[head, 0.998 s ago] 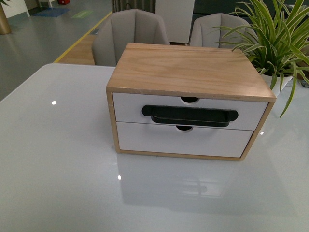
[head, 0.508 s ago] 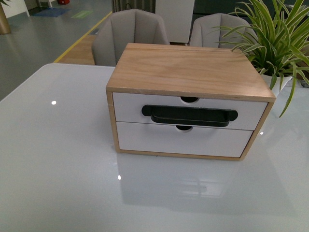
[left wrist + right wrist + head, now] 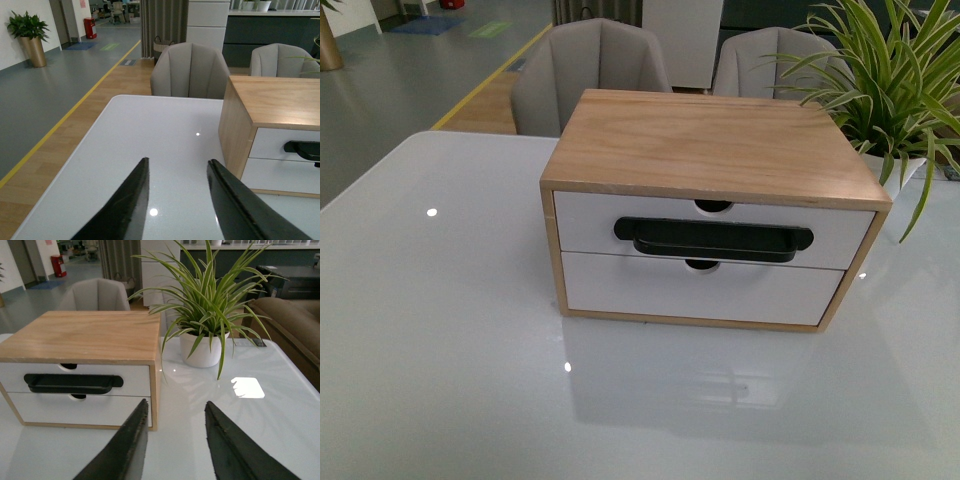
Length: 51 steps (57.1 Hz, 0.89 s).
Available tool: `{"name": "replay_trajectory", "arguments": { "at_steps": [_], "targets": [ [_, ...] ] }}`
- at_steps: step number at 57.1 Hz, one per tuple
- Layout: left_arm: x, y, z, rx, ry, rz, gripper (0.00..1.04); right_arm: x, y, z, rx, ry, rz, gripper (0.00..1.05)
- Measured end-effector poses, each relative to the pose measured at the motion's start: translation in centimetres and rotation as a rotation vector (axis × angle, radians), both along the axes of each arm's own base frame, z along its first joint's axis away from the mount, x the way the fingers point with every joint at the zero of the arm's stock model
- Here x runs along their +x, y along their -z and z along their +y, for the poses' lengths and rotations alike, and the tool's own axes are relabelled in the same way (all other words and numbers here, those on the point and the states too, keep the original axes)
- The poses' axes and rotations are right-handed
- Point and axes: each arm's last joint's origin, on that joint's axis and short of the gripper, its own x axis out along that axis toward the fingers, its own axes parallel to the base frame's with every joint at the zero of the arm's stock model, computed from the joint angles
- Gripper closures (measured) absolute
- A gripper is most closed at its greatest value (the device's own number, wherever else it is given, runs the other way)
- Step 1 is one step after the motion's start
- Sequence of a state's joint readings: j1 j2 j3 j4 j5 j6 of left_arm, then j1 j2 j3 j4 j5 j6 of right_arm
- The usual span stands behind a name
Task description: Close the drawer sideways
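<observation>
Drawer (image 3: 713, 232) seated flush in wooden cabinet (image 3: 710, 145), upper slot, black bar handle (image 3: 712, 240) across white front, above plain white lower front (image 3: 700, 290). Cabinet centred on glossy white table (image 3: 440, 340); potted plant (image 3: 205, 315) just beside. Left gripper (image 3: 177, 200) and right gripper (image 3: 175, 440) spread apart, holding nothing, clear of cabinet.

A potted plant (image 3: 205, 335) stands on the white table (image 3: 440, 330); two grey chairs (image 3: 590, 70) sit behind.
</observation>
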State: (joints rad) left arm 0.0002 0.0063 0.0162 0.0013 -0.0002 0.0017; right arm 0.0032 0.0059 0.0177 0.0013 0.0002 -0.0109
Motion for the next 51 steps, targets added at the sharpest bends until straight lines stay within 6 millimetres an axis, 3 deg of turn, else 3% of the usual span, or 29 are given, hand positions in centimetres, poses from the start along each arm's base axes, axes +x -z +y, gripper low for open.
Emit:
{"name": "replay_trajectory", "arguments": {
  "at_steps": [15, 16, 51],
  "targets": [
    [0.0, 0.0, 0.0, 0.0, 0.0, 0.0, 0.08, 0.0, 0.0, 0.0, 0.0, 0.0, 0.0, 0.12],
    [0.0, 0.0, 0.0, 0.0, 0.0, 0.0, 0.08, 0.0, 0.0, 0.0, 0.001, 0.0, 0.0, 0.08],
    [0.0, 0.0, 0.0, 0.0, 0.0, 0.0, 0.09, 0.0, 0.0, 0.0, 0.001, 0.0, 0.0, 0.09]
  ]
}}
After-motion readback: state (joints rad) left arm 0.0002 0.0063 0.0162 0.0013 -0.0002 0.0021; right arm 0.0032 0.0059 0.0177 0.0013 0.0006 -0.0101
